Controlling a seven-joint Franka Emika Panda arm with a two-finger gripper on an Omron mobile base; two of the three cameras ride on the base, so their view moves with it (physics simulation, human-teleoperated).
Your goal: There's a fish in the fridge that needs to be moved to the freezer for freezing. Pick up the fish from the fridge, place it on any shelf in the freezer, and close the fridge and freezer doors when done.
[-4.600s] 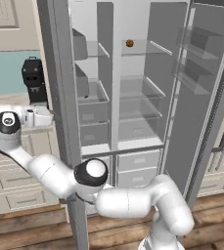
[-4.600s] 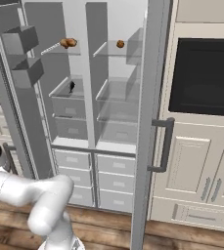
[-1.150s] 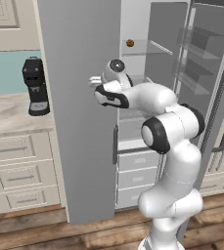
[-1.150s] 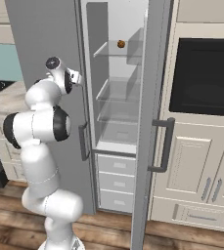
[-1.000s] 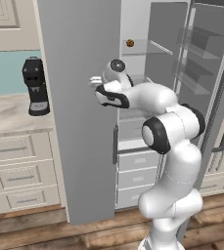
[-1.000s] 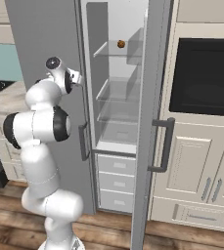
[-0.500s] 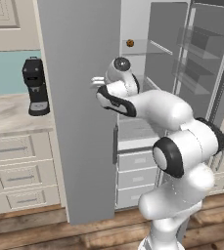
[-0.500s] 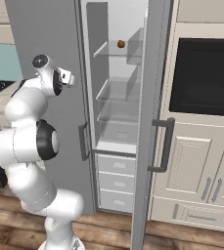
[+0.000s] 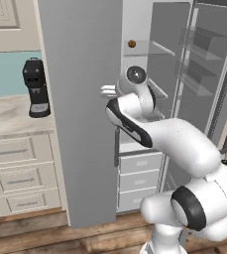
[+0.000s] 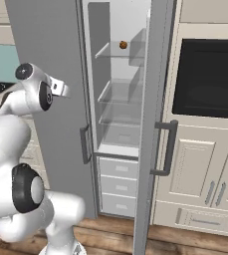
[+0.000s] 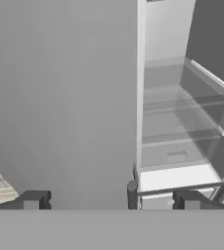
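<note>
Gripper point(image 9: 105, 91) point(image 10: 60, 88) point(image 11: 111, 200): the two dark finger tips point(image 11: 33, 200) stand spread wide, with nothing between them.

Directly ahead of the tips is the tall, flat, plain grey freezer door point(image 9: 80, 109) point(image 10: 41, 40) point(image 11: 59, 97). It looks swung to over the narrow freezer compartment. The tips are just beside its face; contact cannot be told.

The door's vertical bar handle point(image 10: 85, 144) point(image 11: 132, 193) is below the gripper, toward the door's free edge.

Past that edge, to the gripper's right in the hand view, is the wider grey fridge compartment point(image 9: 140, 64) point(image 10: 120, 99) point(image 11: 177, 122). It stands open, with translucent glass shelves and grey drawers lower down.

A small round brown ball-like food item point(image 9: 131, 43) point(image 10: 123, 45) sits on the top shelf, above the gripper and deeper in.

The tall grey fridge door point(image 9: 204, 74) point(image 10: 153, 124) is swung wide, well apart from the gripper on the far side of the opening.

Small dark fish: position cannot be told, since the freezer interior is covered by its door.

The black coffee machine point(image 9: 35, 89) stands on the counter on the other side of the gripper.
</note>
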